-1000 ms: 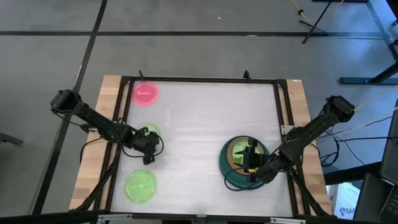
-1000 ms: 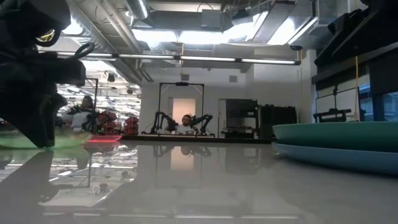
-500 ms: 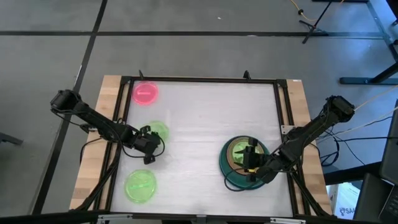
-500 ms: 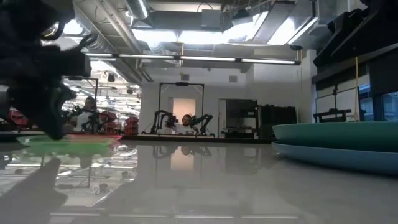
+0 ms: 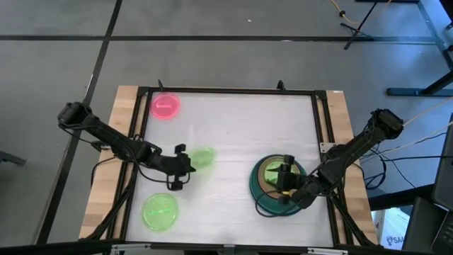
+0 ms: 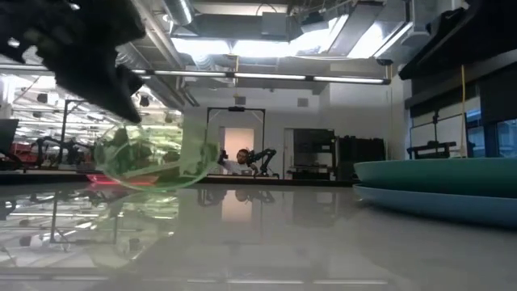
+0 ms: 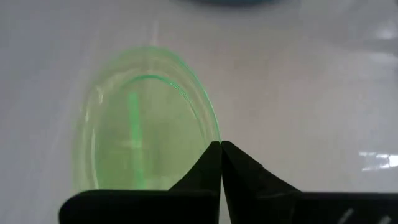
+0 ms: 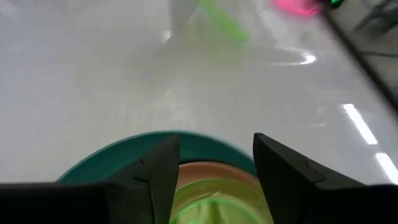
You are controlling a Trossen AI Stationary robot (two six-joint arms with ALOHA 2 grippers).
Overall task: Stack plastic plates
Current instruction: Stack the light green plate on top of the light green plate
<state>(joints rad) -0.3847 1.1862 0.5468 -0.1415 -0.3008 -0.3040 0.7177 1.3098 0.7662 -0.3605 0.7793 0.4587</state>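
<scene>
**Neon-green plate lifted at left-centre, stack waiting at lower right**

White and glossy, the tabletop [image 5: 233, 127] fills the middle of the high view inside a dark frame, with bare wood strips showing along its left and right edges. A wide band across the centre and the whole upper right of the surface lies open.

The stack of plates sits at the lower right of the tabletop, close to the right frame rail. Its base is the blue-grey plate [image 6: 452, 206], with the teal-green plate [image 5: 263, 200] on top, then an orange-tan plate [image 8: 202, 171], and a small neon-green plate [image 5: 272, 170] nested at the centre. The right gripper [image 5: 286, 183] hangs over the stack with its fingers spread apart, gripping nothing.

Near the lower left edge lies another neon-green plate [image 5: 161, 212], flat and alone. The pink plate [image 5: 165, 106] rests in the upper left corner, just inside the frame.

The left gripper [image 5: 180, 168] is at left-centre, fingers pinched on the rim of a third neon-green plate [image 5: 203, 157]. That plate is tilted and raised off the surface in the low view, pointing toward the open middle, well apart from the stack.
</scene>
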